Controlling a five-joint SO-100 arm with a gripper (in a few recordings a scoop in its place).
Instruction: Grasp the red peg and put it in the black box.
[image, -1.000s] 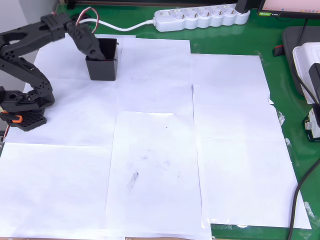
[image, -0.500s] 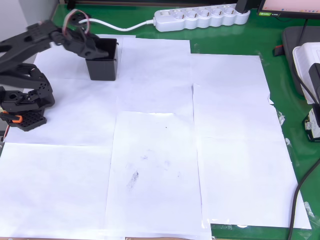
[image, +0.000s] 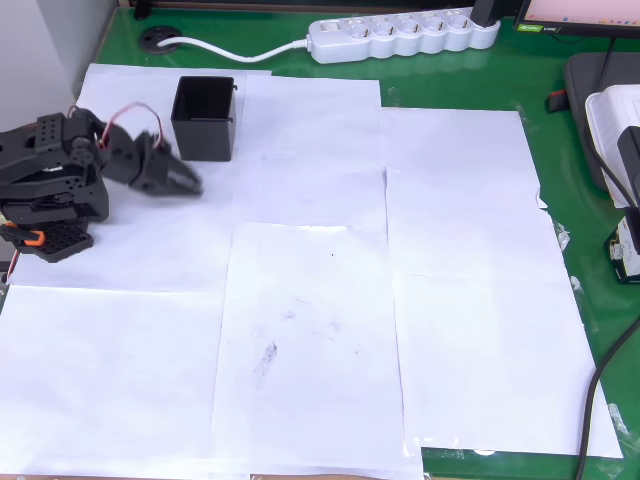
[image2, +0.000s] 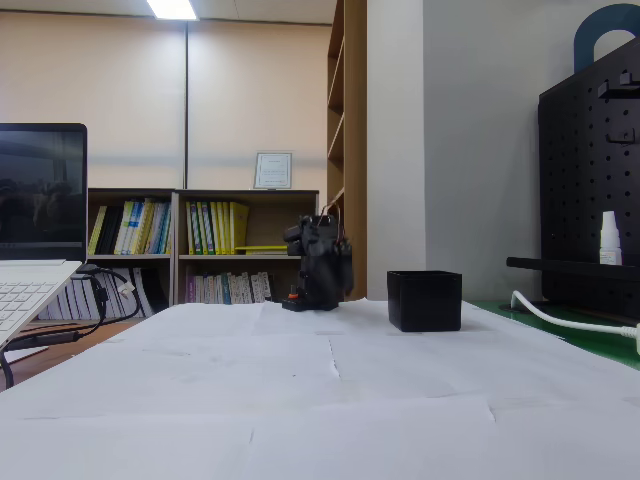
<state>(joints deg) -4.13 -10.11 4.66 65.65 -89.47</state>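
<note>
The black box (image: 205, 120) stands upright on the white paper at the upper left of the overhead view, and its dark inside shows nothing I can make out. In the fixed view the black box (image2: 425, 300) sits right of the folded arm (image2: 320, 262). The red peg is hidden from both views. My gripper (image: 188, 180) is blurred, low over the paper just below and left of the box, clear of its walls. Nothing red shows between the fingers, and the blur hides how the jaws stand.
White paper sheets (image: 320, 300) cover the green table (image: 560, 150). A white power strip (image: 405, 35) and its cable lie along the far edge. A white and black device (image: 615, 120) and a cable sit at the right edge. A laptop (image2: 30, 260) stands at the left.
The gripper was reaching into the box's top; it has since lifted out and swung down and left as the arm folded back toward its base. The box has not moved.
</note>
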